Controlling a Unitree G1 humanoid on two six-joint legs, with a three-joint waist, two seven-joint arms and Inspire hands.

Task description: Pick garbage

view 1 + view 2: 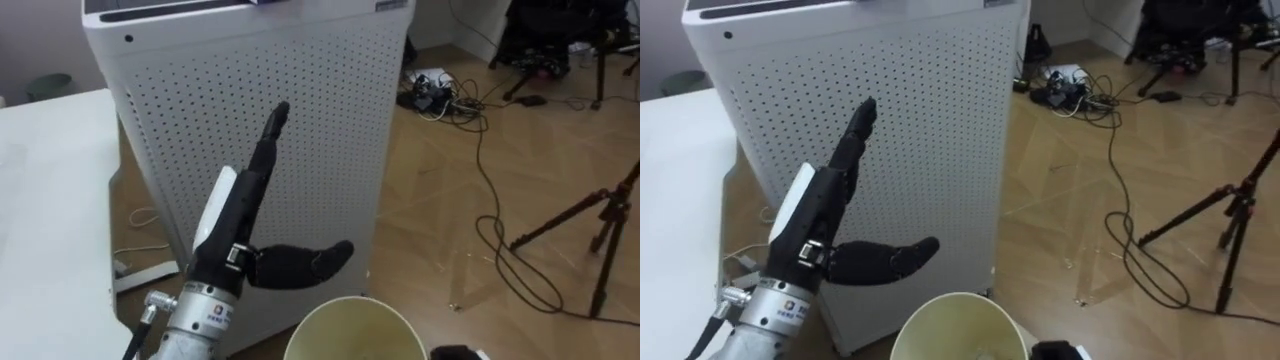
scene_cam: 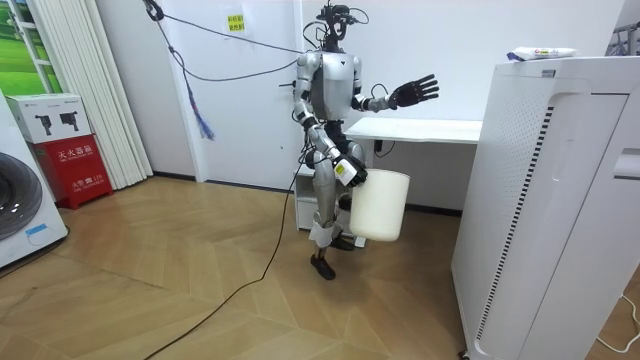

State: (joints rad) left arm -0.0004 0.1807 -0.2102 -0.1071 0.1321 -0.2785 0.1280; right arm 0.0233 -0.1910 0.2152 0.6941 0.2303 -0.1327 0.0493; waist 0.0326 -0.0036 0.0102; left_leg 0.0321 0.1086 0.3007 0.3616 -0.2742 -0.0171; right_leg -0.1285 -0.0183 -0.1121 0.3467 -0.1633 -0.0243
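My left hand (image 1: 235,215) is raised in front of me, open, fingers straight and thumb out to the right. It is held before the perforated side of a tall white air purifier (image 1: 320,120) without touching it. A flat, colourful wrapper (image 2: 540,53) lies on top of the purifier (image 2: 560,200), well above and beyond the left hand (image 2: 415,92). A cream waste bin (image 2: 380,205) hangs at my hip from my right hand (image 2: 350,172), which grips its rim. The bin's round open rim (image 1: 355,320) shows at the bottom of the eye views.
I stand between a white desk (image 1: 50,220) on my left and the purifier ahead. Black cables (image 1: 480,150) and tripod legs (image 1: 590,220) lie on the wooden floor to the right. A washing machine (image 2: 20,210) and a red box (image 2: 65,160) stand at the room view's left.
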